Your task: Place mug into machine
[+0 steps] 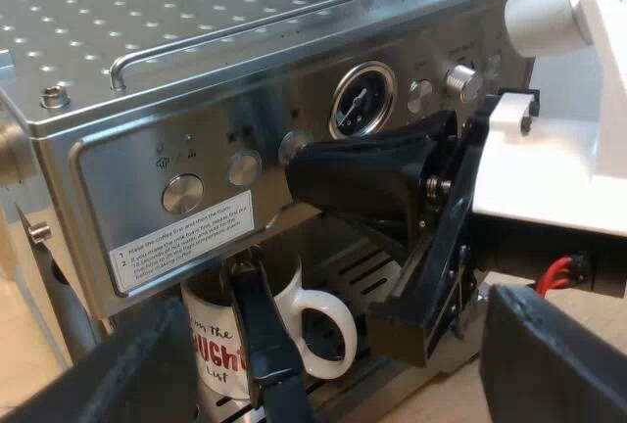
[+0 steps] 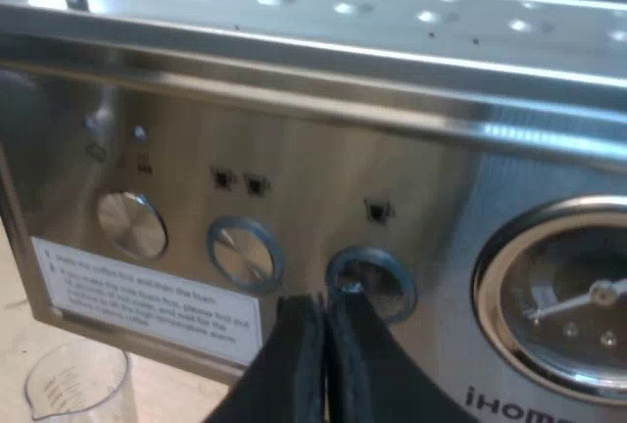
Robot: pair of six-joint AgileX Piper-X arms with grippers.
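A white mug (image 1: 217, 343) with red lettering stands on the drip tray under the espresso machine (image 1: 147, 80), its handle turned outward. The holder's dark handle (image 1: 263, 345) sticks out from the machine's front, over the mug's rim. My left gripper (image 1: 323, 399) is open, its fingers spread wide, a short way in front of the mug and the handle, holding nothing. My right gripper (image 2: 326, 307) is shut, its tip touching a round button (image 2: 372, 281) on the machine's panel. From the left wrist it shows as a black wedge (image 1: 296, 170) against that button.
A pressure gauge (image 2: 573, 315) sits beside the pressed button, past two more round knobs (image 2: 243, 252) and a white instruction label (image 2: 147, 301). A clear measuring glass (image 2: 78, 384) stands on the table below the panel. The right arm's white body (image 1: 558, 159) is close to the machine's front.
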